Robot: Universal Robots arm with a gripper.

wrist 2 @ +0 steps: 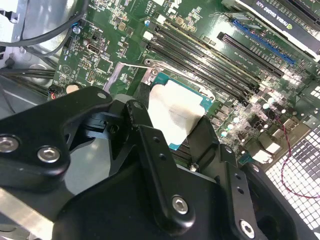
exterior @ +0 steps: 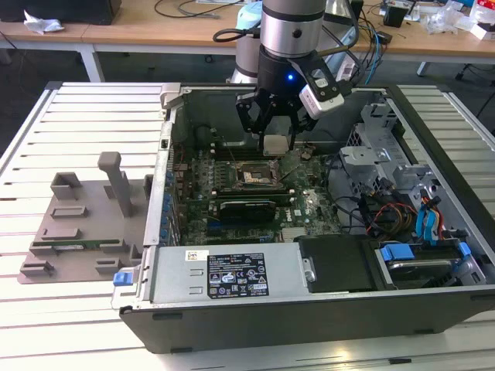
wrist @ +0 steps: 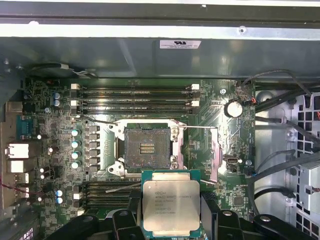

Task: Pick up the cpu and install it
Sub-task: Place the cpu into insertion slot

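Hovering inside the open grey metal computer case (exterior: 174,274), the black gripper (exterior: 275,139) grips the small flat silver-grey square cpu (wrist: 171,202), above and just beside the empty black metal-framed socket (wrist: 147,148): mid-carry, with seating likely demanding exact alignment.

Second wrist view, as seen from my remote station. My gripper (wrist 2: 174,119), its black linkages in the foreground, clamps the cpu (wrist 2: 176,107) by two opposite edges, with one of its fingers (wrist 2: 204,136) against each side. The cpu's silver-grey top faces the camera, edged by a thin teal rim. It sits over the green motherboard (wrist 2: 107,55), partly covering the metal socket frame (wrist 2: 150,75). Beyond lie parallel black memory slots (wrist 2: 210,60). Dark cables (wrist 2: 35,37) cross one corner, and a thin red wire (wrist 2: 286,137) trails over a perforated metal panel (wrist 2: 305,150).
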